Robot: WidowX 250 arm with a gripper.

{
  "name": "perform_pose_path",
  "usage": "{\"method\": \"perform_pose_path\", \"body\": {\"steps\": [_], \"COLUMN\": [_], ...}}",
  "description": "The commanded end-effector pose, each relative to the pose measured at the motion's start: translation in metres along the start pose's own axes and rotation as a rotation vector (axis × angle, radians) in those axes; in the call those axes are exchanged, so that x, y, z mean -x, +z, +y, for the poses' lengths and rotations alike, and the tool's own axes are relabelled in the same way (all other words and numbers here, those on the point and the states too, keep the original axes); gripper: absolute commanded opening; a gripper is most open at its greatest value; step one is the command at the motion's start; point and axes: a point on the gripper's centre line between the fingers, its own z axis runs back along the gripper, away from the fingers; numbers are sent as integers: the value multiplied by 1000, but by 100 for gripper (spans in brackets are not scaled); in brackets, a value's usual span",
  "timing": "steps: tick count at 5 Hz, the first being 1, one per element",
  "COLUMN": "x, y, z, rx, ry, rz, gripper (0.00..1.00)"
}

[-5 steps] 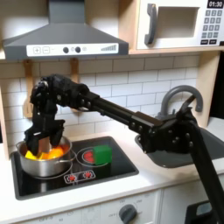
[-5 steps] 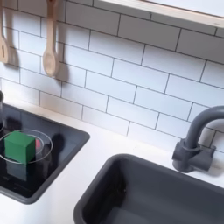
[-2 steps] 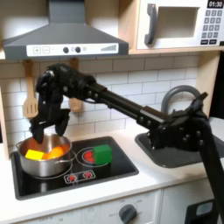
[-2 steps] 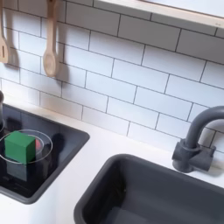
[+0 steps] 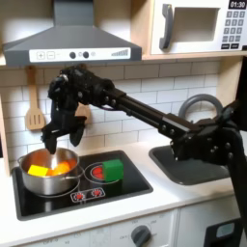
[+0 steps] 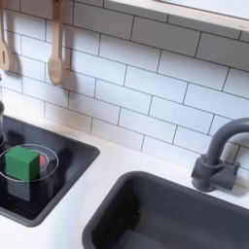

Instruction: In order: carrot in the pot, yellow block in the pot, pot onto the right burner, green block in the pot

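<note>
**A:** Why is the tool hanging above the pot instead of gripping something?

**B:** Its fingers are standing apart with nothing between them, so I'm judging it free for the next step. The yellow block and the carrot are both lying inside the pot, side by side.

**A:** And the pot is sitting where?

**B:** On the burner at the first exterior view's left. The slide onto the other burner is looking like the step in hand.

**A:** That burner is occupied, though.

**B:** Yes, the green block is resting on it, just beside the pot in the first exterior view; in the second exterior view the green block is sitting inside the burner's ring. Pushing the pot over is probably going to nudge it.

**A:** Anything on the counter?

**B:** Just the sink and faucet, well apart from the stove.
</note>
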Motion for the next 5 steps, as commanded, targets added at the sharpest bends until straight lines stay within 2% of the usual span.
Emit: {"method": "perform_pose_path", "body": {"steps": [1,3,5], "x": [11,18,22], "y": [-12,-19,-15], "z": [-19,-19,-24], "rx": [29,44,53], "ry": [-70,-64,-75], "rz": [49,87,115], "gripper": [100,100,100]}}
